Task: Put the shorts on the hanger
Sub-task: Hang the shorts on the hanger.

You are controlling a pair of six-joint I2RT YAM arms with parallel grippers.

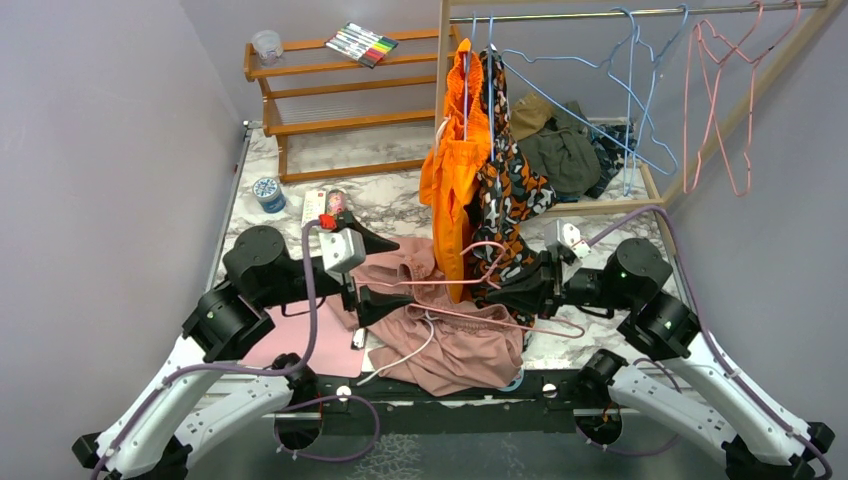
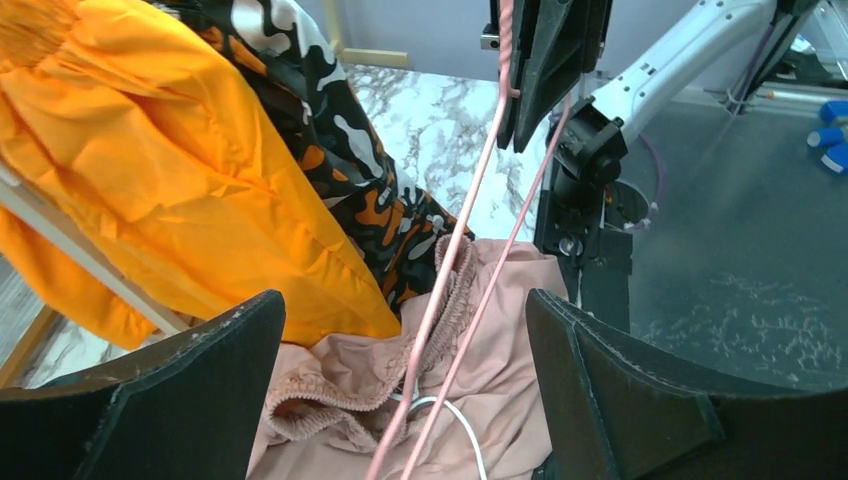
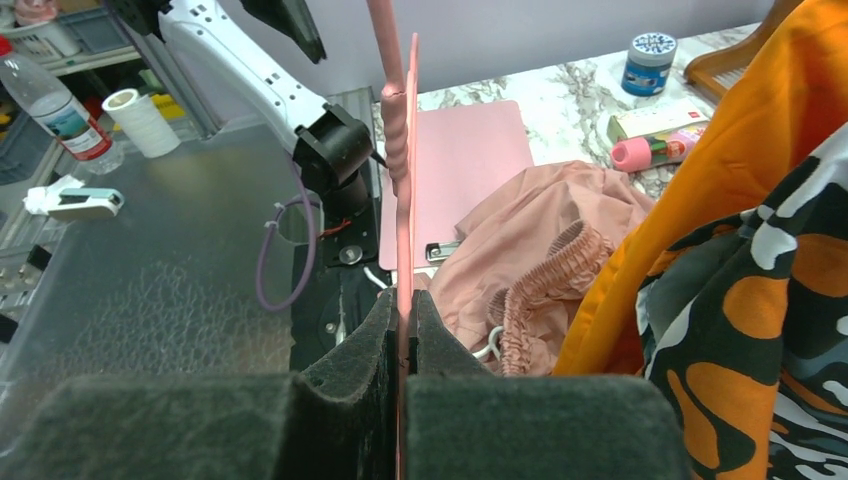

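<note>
Right tool (image 3: 403, 335) is clamped shut on the pink hanger (image 3: 404, 230); the wire runs straight out from between its pads. It holds the hanger roughly level above the desk (image 1: 400, 195), long side pointing across at the left arm.

Left tool (image 2: 403, 300) is wide open and gripping nothing. Two hanger wires pass through the gap between its fingers (image 2: 200, 380); they touch neither side.

Shorts (image 1: 460, 350) are heaped on the desk at the near edge, between the two arms and under the hanger. The gathered waistband (image 2: 330, 385) is bunched up and faces the left tool. The white drawstring (image 1: 400, 360) trails out on the left side. From the left wrist view the wires cross over the waistband; can't tell if they enter the opening.

Orange garment (image 1: 450, 180) and camouflage garment (image 1: 512, 195) hang from the rail (image 1: 600, 13), their hems just behind the shorts. A pink mat (image 1: 300, 345) lies left of the shorts.
</note>
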